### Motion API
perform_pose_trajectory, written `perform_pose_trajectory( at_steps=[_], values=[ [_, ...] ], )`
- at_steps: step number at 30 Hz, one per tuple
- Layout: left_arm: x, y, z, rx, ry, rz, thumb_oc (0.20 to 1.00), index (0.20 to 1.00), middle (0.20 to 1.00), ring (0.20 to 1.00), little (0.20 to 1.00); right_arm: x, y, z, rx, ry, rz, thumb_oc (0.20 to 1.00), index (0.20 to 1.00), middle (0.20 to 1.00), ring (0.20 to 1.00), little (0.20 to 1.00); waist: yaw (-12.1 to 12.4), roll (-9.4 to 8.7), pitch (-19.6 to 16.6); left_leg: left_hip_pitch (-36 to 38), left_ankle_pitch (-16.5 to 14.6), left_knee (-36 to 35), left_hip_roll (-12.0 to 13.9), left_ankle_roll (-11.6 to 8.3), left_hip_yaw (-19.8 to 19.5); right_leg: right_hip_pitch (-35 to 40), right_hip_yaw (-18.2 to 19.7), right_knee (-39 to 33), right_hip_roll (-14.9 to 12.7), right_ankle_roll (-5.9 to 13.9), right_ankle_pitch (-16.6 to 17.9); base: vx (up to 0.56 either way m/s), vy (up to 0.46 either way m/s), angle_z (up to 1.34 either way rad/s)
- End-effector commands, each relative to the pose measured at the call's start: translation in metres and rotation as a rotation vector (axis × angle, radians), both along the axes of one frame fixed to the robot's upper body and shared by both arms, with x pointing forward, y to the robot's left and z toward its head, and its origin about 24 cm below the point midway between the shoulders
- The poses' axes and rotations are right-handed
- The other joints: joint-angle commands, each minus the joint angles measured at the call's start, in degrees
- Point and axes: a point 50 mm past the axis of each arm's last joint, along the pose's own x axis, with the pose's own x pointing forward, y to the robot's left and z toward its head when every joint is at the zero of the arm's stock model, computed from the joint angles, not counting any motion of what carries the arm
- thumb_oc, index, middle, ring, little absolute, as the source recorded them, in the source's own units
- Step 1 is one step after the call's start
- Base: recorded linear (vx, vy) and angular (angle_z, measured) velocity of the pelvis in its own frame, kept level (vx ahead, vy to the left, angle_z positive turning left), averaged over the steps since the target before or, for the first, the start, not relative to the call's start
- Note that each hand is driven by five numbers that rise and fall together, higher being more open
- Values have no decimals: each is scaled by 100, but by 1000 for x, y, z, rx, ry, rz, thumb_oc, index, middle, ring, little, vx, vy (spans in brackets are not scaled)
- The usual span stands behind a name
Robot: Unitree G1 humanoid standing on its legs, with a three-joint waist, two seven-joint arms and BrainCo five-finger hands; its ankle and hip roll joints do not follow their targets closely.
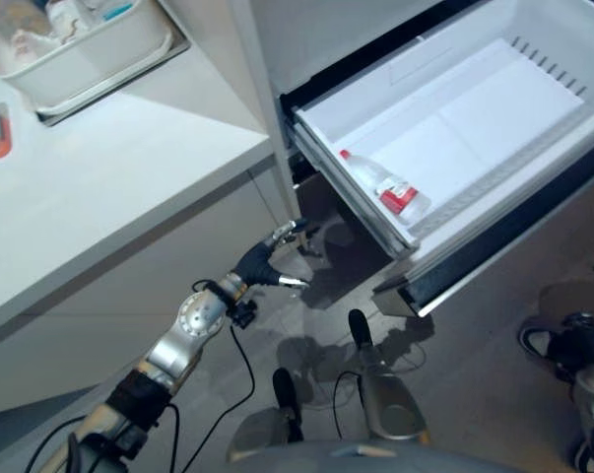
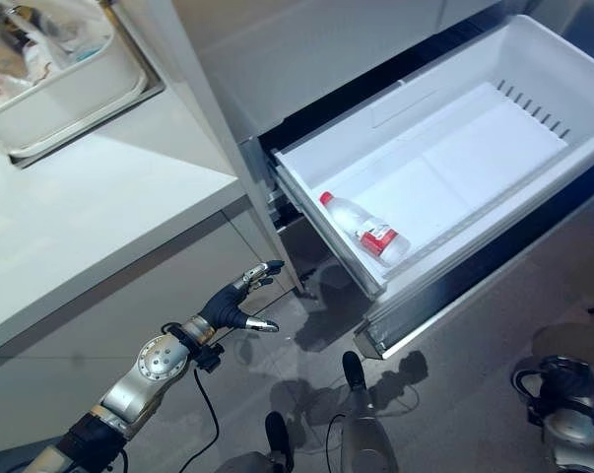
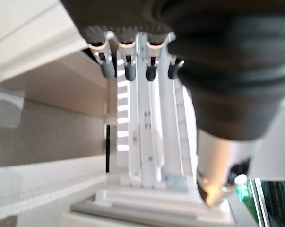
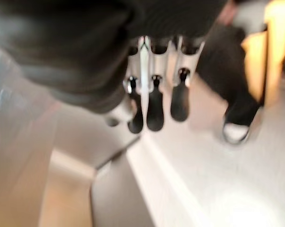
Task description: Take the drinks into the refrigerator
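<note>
Bottle (image 1: 380, 184) in drawer (image 1: 533, 118), left hand (image 1: 269, 258) outstretched

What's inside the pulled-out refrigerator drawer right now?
One clear bottle with a red cap and red label lies on its side near the front corner of the white drawer. The rest of its floor shows bare; its front right corner runs beyond the picture.
</note>
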Motion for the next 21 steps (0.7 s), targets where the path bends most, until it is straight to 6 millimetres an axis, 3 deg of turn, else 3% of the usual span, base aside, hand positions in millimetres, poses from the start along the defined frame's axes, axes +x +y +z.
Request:
perform_pose_trajectory(
  at_steps=[1, 2, 3, 4, 5, 7, 8, 10, 12, 13, 20, 21],
  values=[
    [-1, -5, 10, -26, -67, -21, 1000, 1000, 1000, 1000, 1000, 58, 31, 30, -118, -70, 219, 200, 200, 200, 200, 200, 343, -211, -35, -712, 42, 351, -349, 523, -282, -114, 46, 842, 74, 225, -681, -30, -17, 21],
    [-1, -5, 10, -26, -69, -18, 1000, 1000, 1000, 1000, 1000, 59, 32, 31, -119, -71, 221, 200, 200, 200, 200, 200, 325, -227, -31, -738, 79, 353, -354, 517, -280, -135, 48, 833, 68, 221, -645, -47, -35, 24],
    [-2, -3, 10, -26, -70, -5, 1000, 1000, 1000, 1000, 1000, 81, 51, 51, -184, -132, 335, 200, 200, 200, 200, 200, 431, -233, -7, -795, 123, 339, -357, 516, -334, -164, -2, 827, 53, 213, -629, -36, -25, 27],
    [-1, -3, 10, -25, -71, -3, 1000, 1000, 1000, 1000, 1000, 82, 52, 52, -185, -132, 336, 200, 200, 200, 200, 200, 414, -235, -5, -800, 126, 339, -357, 516, -341, -166, -9, 827, 52, 212, -630, -45, -27, 29],
    [-3, -6, 10, -36, -71, -8, 1000, 1000, 1000, 1000, 1000, 107, 73, 78, -254, -205, 438, 200, 200, 200, 200, 200, 552, -220, 44, -856, 167, 329, -369, 521, -426, -182, -79, 835, 28, 210, -630, -31, -16, 20],
    [-3, -6, 12, -41, -77, -7, 1000, 1000, 1000, 1000, 1000, 114, 77, 84, -271, -219, 454, 200, 200, 200, 200, 200, 573, -217, 46, -890, 194, 314, -372, 519, -453, -202, -122, 831, 12, 207, -622, -28, -10, 16],
    [-5, -6, 14, -49, -85, -7, 1000, 1000, 1000, 1000, 1000, 133, 95, 112, -324, -301, 524, 200, 200, 200, 200, 200, 713, -200, 79, -929, 237, 291, -381, 517, -523, -230, -186, 847, -8, 203, -622, -24, 2, 18],
    [-6, -6, 15, -54, -89, -7, 1000, 1000, 1000, 1000, 1000, 142, 104, 122, -342, -330, 549, 200, 200, 200, 200, 200, 735, -199, 111, -957, 260, 274, -392, 520, -555, -250, -218, 861, -18, 204, -621, -44, -4, 16],
    [-8, -9, 16, -74, -86, -9, 1000, 1000, 1000, 1000, 1000, 165, 124, 161, -429, -412, 600, 200, 200, 200, 200, 200, 938, -180, 185, -1043, 321, 248, -422, 537, -658, -304, -292, 902, -49, 199, -609, -65, -4, 11],
    [-7, -8, 17, -76, -89, -6, 1000, 1000, 1000, 1000, 1000, 166, 125, 162, -432, -415, 602, 200, 200, 200, 200, 200, 916, -175, 200, -1048, 324, 246, -423, 537, -661, -312, -295, 909, -49, 199, -611, -46, 4, 7],
    [-7, -6, 17, -93, -92, 29, 1000, 1000, 1000, 1000, 1000, 191, 170, 271, -700, -624, 707, 200, 200, 200, 200, 200, 1229, -247, 424, -1284, 500, 194, -457, 532, -854, -501, -470, 966, -105, 197, -532, -61, -2, 15],
    [-7, -6, 18, -94, -94, 30, 1000, 1000, 1000, 1000, 1000, 191, 171, 272, -702, -625, 708, 200, 200, 200, 200, 200, 1217, -244, 432, -1289, 502, 194, -457, 532, -854, -505, -470, 966, -105, 197, -531, -55, -4, 15]
  ],
)
